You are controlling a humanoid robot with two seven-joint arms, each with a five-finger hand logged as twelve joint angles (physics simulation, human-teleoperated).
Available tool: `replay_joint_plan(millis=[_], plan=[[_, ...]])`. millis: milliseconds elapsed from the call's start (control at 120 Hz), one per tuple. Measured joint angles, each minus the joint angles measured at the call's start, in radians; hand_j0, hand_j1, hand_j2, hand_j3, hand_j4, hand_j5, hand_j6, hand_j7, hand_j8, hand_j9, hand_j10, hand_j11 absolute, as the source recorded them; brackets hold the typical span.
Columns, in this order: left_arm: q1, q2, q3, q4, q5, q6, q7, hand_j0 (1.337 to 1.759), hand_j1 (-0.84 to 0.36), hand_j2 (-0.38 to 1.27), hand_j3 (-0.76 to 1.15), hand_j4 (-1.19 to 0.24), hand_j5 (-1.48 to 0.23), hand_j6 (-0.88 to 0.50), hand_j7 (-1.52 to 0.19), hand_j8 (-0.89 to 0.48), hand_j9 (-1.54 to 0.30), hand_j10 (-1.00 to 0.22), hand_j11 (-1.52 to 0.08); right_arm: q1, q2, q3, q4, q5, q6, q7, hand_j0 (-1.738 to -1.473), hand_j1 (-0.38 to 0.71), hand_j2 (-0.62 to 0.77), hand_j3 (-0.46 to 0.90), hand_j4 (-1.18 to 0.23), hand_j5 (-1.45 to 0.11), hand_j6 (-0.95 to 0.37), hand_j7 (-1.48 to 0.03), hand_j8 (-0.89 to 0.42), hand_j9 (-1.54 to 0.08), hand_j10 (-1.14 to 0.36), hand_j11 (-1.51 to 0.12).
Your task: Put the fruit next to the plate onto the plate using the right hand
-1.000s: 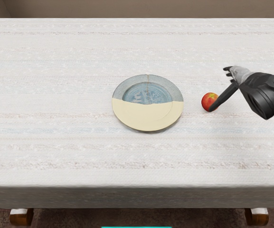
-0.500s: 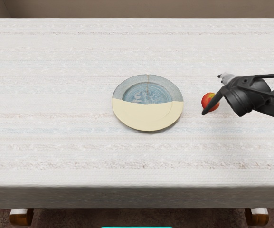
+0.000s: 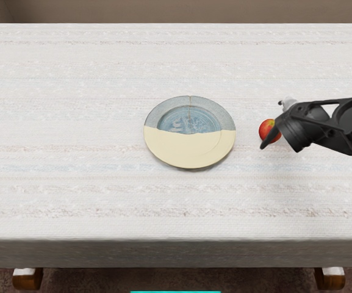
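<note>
While the fruit [image 3: 265, 129] sits on the surface [image 3: 90, 189] just right of the plate [image 3: 188, 152], the right hand [image 3: 296, 126] touching it, grip impossible to tell, should wrap it securely before lifting.

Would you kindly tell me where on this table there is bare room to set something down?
The table shows bare cloth left of the plate, along the far edge behind it, and across the near strip in front. The narrow gap between the plate and the fruit is tight, and the right hand crowds the fruit.
</note>
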Motion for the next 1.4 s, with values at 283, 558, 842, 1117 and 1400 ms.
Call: replay_joint_plan(millis=[283,558,842,1117,1400], plan=[[0.000,0.000,0.000,0.000,0.000,0.000,0.000,1.658,0.07,0.05,0.00,-0.23,-0.30,-0.23,-0.30,-0.23,-0.30,-0.23,-0.30,-0.026,0.043,-0.016,-0.075,-0.008,0.000,0.001,-1.658,-0.11,-0.04,0.00,-0.20,-0.26,-0.20,-0.26,-0.20,-0.26,-0.20,-0.26],[0.000,0.000,0.000,0.000,0.000,0.000,0.000,1.658,0.07,0.05,0.00,-0.23,-0.30,-0.23,-0.30,-0.23,-0.30,-0.23,-0.30,-0.051,0.073,-0.017,-0.141,-0.010,0.000,0.002,-1.659,0.01,0.12,0.00,-0.26,-0.34,-0.26,-0.34,-0.26,-0.34,-0.26,-0.34],[0.000,0.000,0.000,0.000,0.000,0.000,0.000,1.658,0.07,0.05,0.00,-0.23,-0.30,-0.23,-0.30,-0.23,-0.30,-0.23,-0.30,-0.053,0.111,-0.018,-0.182,-0.010,0.000,0.002,-1.658,0.07,-0.02,0.00,-0.34,-0.45,-0.34,-0.44,-0.34,-0.45,-0.34,-0.45],[0.000,0.000,0.000,0.000,0.000,0.000,0.000,1.658,0.07,0.05,0.00,-0.23,-0.30,-0.23,-0.30,-0.23,-0.30,-0.23,-0.30,-0.054,0.114,-0.019,-0.188,-0.009,0.000,0.003,-1.658,0.15,-0.01,0.00,-0.42,-0.56,-0.43,-0.56,-0.43,-0.56,-0.43,-0.56],[0.000,0.000,0.000,0.000,0.000,0.000,0.000,1.658,0.07,0.05,0.00,-0.23,-0.30,-0.23,-0.30,-0.23,-0.30,-0.23,-0.30,-0.053,0.112,-0.018,-0.190,-0.008,0.001,0.003,-1.658,0.25,0.11,0.00,-0.54,-0.72,-0.43,-0.71,-0.51,-0.72,-0.54,-0.72]])
